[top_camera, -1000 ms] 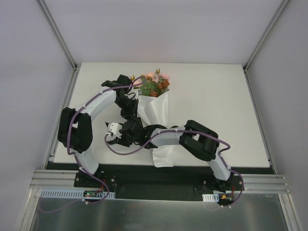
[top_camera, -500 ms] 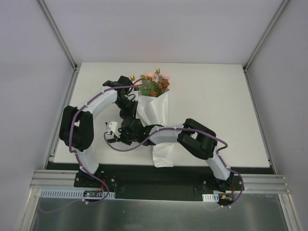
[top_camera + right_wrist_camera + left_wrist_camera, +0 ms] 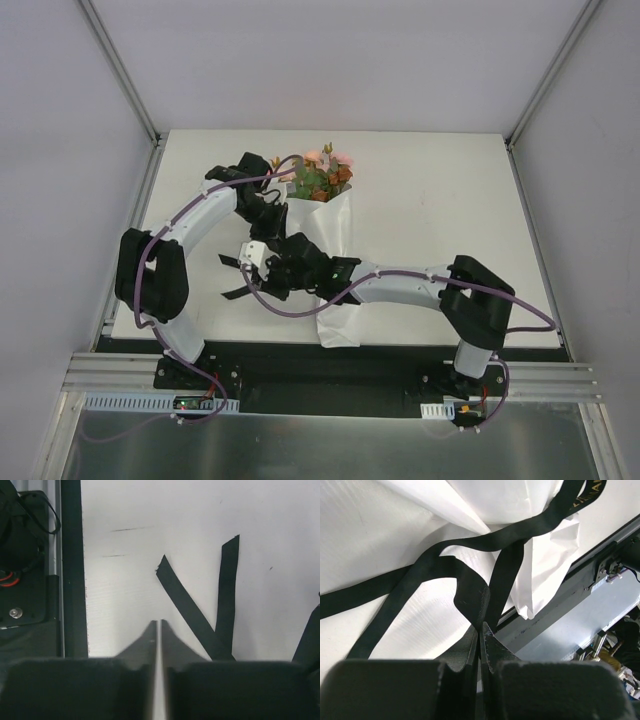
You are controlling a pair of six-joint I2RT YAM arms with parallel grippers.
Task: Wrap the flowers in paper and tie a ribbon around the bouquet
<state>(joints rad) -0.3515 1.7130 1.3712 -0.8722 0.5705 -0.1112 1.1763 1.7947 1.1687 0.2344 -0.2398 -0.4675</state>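
My left arm bends over the bouquet (image 3: 322,182), and the left claw (image 3: 480,625) is pinched tight on the black ribbon (image 3: 520,534) beside the paper (image 3: 510,495). My right arm stretches low across. The right claw (image 3: 160,622) is closed, and I see nothing inside it. The table (image 3: 450,200) is white, with pale walls (image 3: 330,60) around it.

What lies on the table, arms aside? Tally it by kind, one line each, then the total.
flower bunch: 1
white paper wrap: 1
black ribbon: 1
Total: 3
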